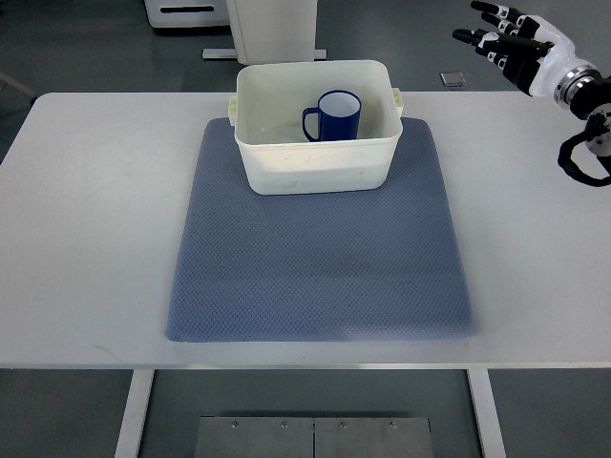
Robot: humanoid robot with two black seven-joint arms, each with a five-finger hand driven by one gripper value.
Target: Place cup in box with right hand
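Inside the white box (315, 153), toward its far right, the blue cup (334, 115) stands upright with its handle pointing left. That box sits on the far part of a blue mat (320, 262) spread over the white tabletop (86, 229). Well to the right and beyond the tabletop's far edge, the right hand (511, 43) hangs with fingers (477, 38) spread, holding nothing.

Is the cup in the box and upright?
Yes: the blue cup stands upright inside the white box, mouth up, handle toward the picture's left.
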